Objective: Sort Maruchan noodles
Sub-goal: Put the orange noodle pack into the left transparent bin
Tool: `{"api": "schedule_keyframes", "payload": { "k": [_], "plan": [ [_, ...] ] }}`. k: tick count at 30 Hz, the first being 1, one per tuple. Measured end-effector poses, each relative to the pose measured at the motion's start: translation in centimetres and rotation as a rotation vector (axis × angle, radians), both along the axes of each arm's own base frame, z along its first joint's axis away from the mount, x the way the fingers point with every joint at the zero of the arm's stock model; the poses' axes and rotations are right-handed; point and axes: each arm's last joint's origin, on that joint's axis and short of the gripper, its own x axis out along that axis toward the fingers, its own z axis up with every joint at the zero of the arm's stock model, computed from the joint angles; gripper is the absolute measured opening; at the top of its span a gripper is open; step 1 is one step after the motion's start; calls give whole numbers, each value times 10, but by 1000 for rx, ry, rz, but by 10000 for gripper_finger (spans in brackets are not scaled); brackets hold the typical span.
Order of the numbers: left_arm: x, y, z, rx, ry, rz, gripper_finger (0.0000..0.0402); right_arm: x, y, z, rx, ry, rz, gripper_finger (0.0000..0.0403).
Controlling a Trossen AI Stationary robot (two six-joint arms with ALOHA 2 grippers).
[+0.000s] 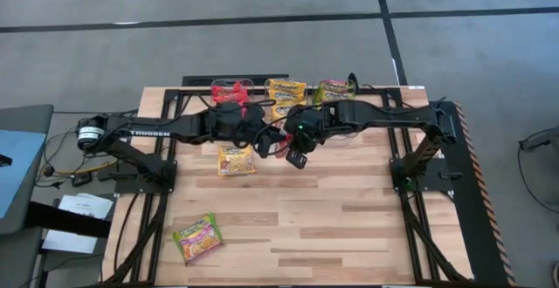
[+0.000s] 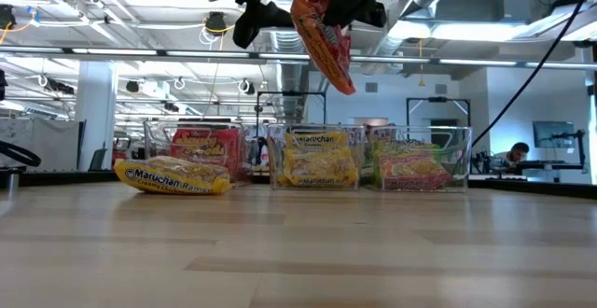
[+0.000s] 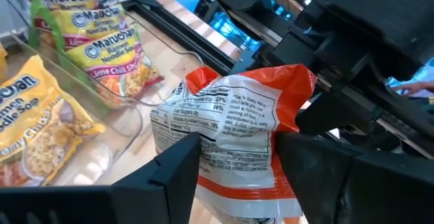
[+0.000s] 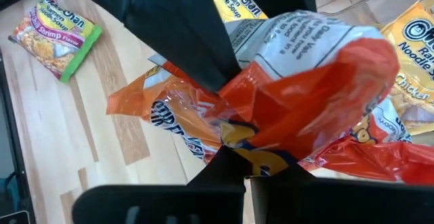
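Note:
A red-orange Maruchan noodle packet [image 2: 323, 39] hangs high over the table's middle, and my right gripper [image 4: 244, 171] is shut on it. My left gripper [image 3: 237, 164] comes at it level from the table's left. It is open, with one finger on either side of the packet's white printed back [image 3: 224, 115]; I cannot tell whether they touch it. A yellow packet [image 1: 236, 159] lies flat just below the grippers. A green-and-pink packet [image 1: 197, 238] lies near the front left. Three clear bins at the far edge hold red [image 1: 230, 90], yellow [image 1: 286, 92] and green-and-pink packets [image 1: 334, 89]. My right gripper pinches a crumpled part of the packet's orange face [image 4: 239, 134] between its two fingers. The fingers slant downward from the table's right. The packet hangs tilted, its lower end [image 2: 345, 82] well clear of the table.
The three bins [image 2: 317, 159] stand in a row along the far edge. The arms' black frames [image 1: 419, 174] run down both sides of the wooden top. Bare wood [image 1: 349, 227] spreads across the near right half. A person sits at a desk [image 2: 511, 154] far behind.

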Motion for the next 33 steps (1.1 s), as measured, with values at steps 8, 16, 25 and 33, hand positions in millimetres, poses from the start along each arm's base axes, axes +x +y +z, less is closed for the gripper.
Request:
{"api": "schedule_keyframes", "payload": {
  "k": [8,16,25,33],
  "plan": [
    [0,1,0,9,0,-38,126,0,-1,0,-3,-2,-1,11],
    [0,2,0,34,5,-50,63,0,-3,0,-6,1,-8,11],
    [0,3,-1,85,14,-67,4,-3,-3,-1,-6,27,-8,49],
    [-14,6,13,91,-11,-106,0,0,-4,3,-35,-14,-23,111]
  ]
}}
